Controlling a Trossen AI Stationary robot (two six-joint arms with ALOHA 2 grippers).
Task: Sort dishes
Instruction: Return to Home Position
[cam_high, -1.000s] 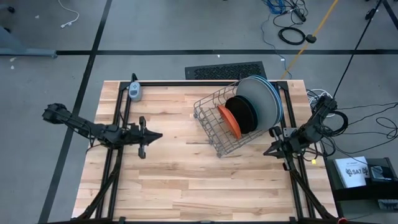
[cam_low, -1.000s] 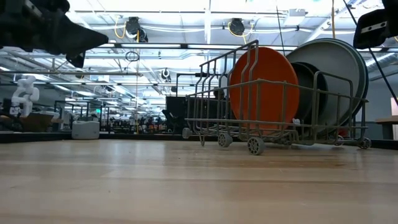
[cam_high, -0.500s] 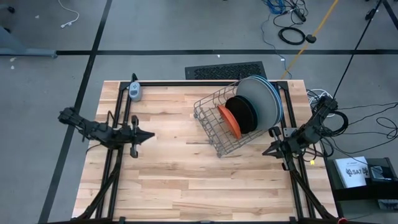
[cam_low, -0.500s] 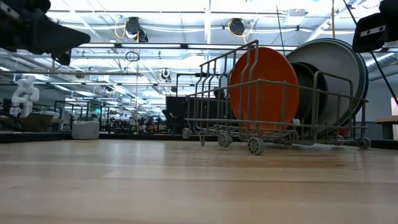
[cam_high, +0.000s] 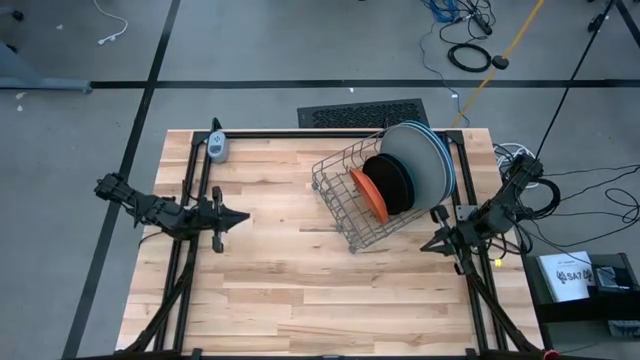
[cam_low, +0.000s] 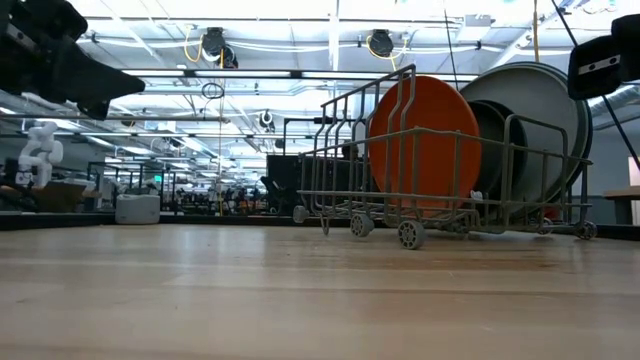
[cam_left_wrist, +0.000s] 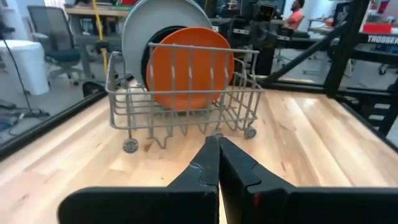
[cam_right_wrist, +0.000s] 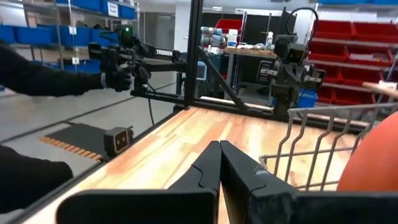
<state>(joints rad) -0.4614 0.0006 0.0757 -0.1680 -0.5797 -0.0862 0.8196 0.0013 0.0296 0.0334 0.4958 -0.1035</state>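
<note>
The dishes stand on edge in a grey wire rack (cam_high: 340, 190) on the table's far right. They are an orange plate (cam_high: 368, 196) at the front, black ones (cam_high: 392, 183) behind it, then a large pale plate (cam_high: 420, 160) and a blue one (cam_high: 449, 168). My left gripper (cam_high: 245, 216) hovers shut at the table's left side, pointing level toward the rack (cam_left_wrist: 186, 118), with nothing in it. My right gripper (cam_high: 425, 246) hovers shut by the right edge, just near of the rack's corner, also holding nothing. In the right wrist view the orange plate (cam_right_wrist: 373, 163) shows beside the fingers.
A small grey device (cam_high: 217, 146) lies at the far left corner. Black frame rails (cam_high: 190, 250) run along both sides of the table. Bare wood (cam_high: 300, 280) spans the middle and the near half.
My left gripper has drawn back toward the table's left edge, still shut and roughly level, most of it in the first half second. The right arm, the rack and the plates have kept still.
</note>
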